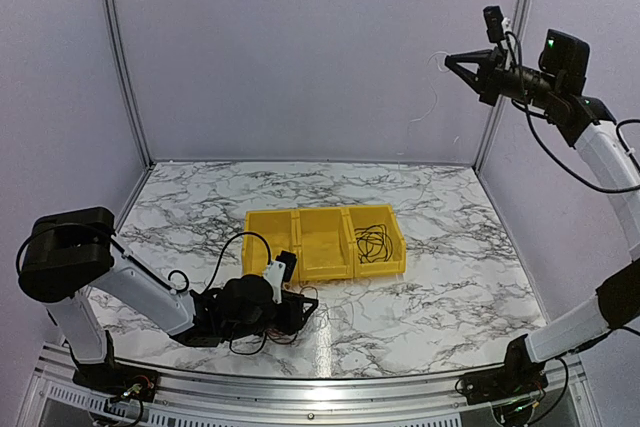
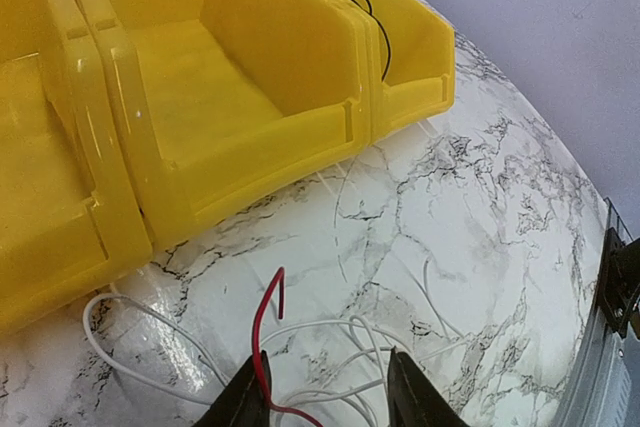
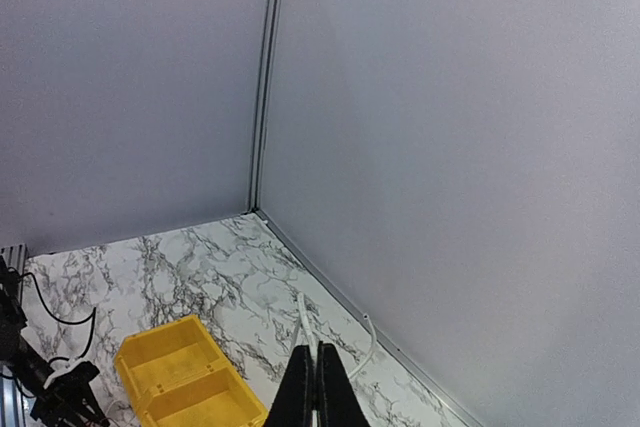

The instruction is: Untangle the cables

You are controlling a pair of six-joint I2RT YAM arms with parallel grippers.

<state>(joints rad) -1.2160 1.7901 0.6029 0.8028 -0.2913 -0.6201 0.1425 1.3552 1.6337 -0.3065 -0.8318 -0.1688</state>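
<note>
A yellow bin (image 1: 325, 243) with three compartments stands mid-table. A loop of black cables (image 1: 372, 242) lies in its right compartment and shows in the left wrist view (image 2: 383, 32). My left gripper (image 1: 303, 300) is low on the table in front of the bin, open (image 2: 330, 402). Tangled white wires (image 2: 345, 342) lie between its fingers, and a red wire (image 2: 262, 332) rises beside the left finger. My right gripper (image 1: 450, 59) is raised high at the back right, shut (image 3: 317, 349) on a thin white wire (image 3: 303, 312) that sticks out past its tips.
Grey walls enclose the marble table (image 1: 450, 277) at the back and on both sides. A metal rail (image 2: 620, 287) runs along the near edge. The bin (image 3: 180, 377) and my left arm (image 3: 40, 372) show far below in the right wrist view.
</note>
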